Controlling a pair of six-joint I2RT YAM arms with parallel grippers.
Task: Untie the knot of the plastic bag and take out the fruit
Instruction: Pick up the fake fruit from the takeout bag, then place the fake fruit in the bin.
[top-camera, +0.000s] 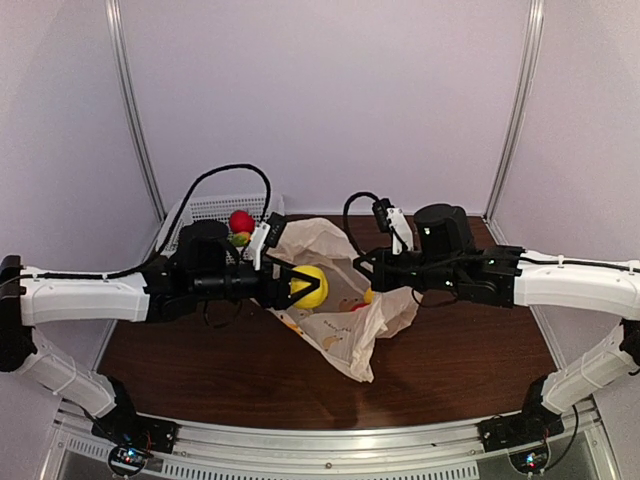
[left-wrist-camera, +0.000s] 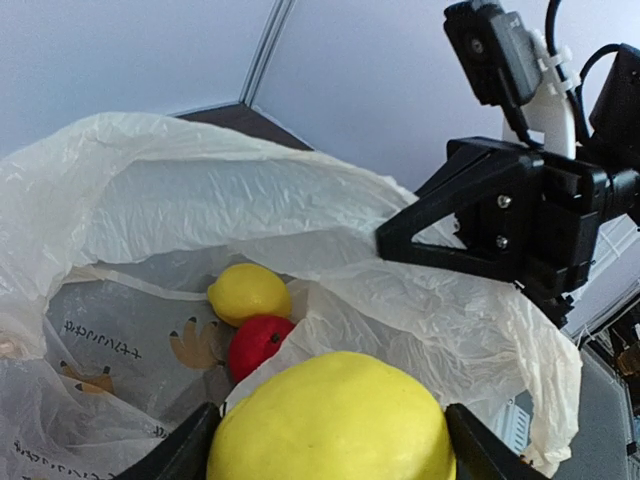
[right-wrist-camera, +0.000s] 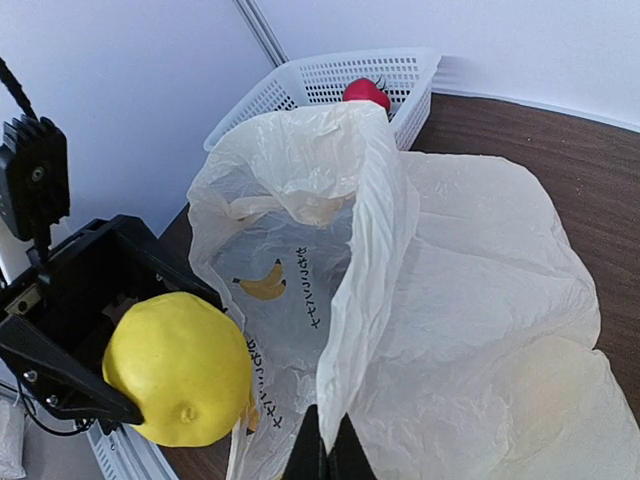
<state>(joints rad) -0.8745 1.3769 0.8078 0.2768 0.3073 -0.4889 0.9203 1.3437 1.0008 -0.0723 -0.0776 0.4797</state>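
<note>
Cream plastic film, printed with small bananas and dark lettering, made up the plastic bag (top-camera: 345, 335), which lay near the middle of the brown table (top-camera: 200, 370). Its mouth gaped toward 9 o'clock in the top view.

1. Left claw (top-camera: 300, 287): grasping. My fingers were clamped on either side of a large yellow fruit (top-camera: 312, 287). The fruit sat just beside the bag's mouth, on its 9 o'clock side. In the left wrist view it filled the 6 o'clock edge between my two fingers.

2. Right claw (top-camera: 372, 272): clenched on the bag. My fingertips were pinched together on a fold of film at the 3 o'clock side of the mouth. In the right wrist view that fold rose as a ridge from my fingers (right-wrist-camera: 320, 450) toward 12 o'clock, holding the mouth up.

3. Bag contents: the left wrist view showed a small yellow fruit (left-wrist-camera: 250, 292) and a red fruit (left-wrist-camera: 258, 343) inside, touching each other, with the red one at 5 o'clock of the yellow one.

4. Surroundings: a white perforated basket (top-camera: 215, 207) stood at 11 o'clock of the bag, against the back wall. It held a second red fruit (top-camera: 240, 221), with something greenish just below it that I could not identify.
</note>
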